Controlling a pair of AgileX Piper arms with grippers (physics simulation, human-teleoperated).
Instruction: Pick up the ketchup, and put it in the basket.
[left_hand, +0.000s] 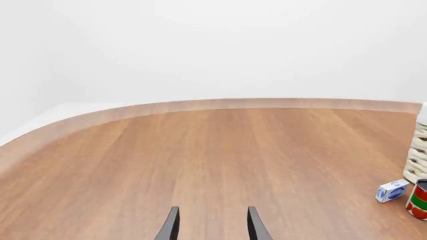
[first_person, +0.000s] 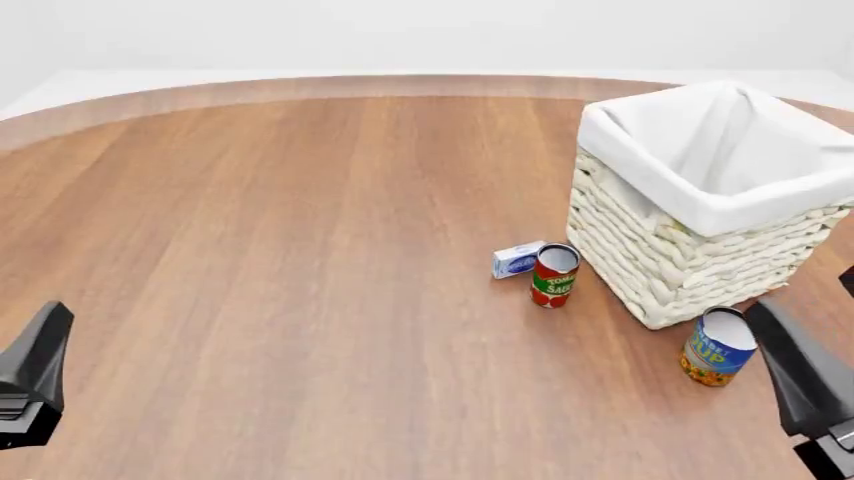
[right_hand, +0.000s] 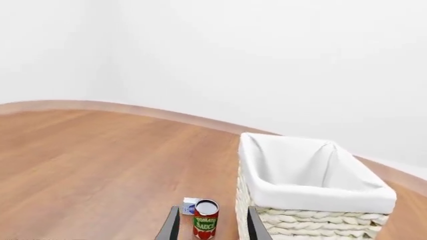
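A round wooden table (first_person: 294, 260) stands against plain white walls. On its right side sits the basket (first_person: 694, 200), upright, its white cloth lining folded over the rim. Just beside the basket's near left wall stands a tomato sauce can (first_person: 554, 276), with a small blue-and-white box (first_person: 517, 259) lying close to it. A blue-and-yellow can (first_person: 717, 347) stands by the basket's near corner. The ketchup does not appear in any view; whether it lies inside the basket cannot be told. The left gripper (left_hand: 212, 225) hangs over bare wood, jaws apart, holding nothing. The right gripper (right_hand: 212, 225) likewise shows parted, unloaded jaws, facing the tomato sauce can and basket.
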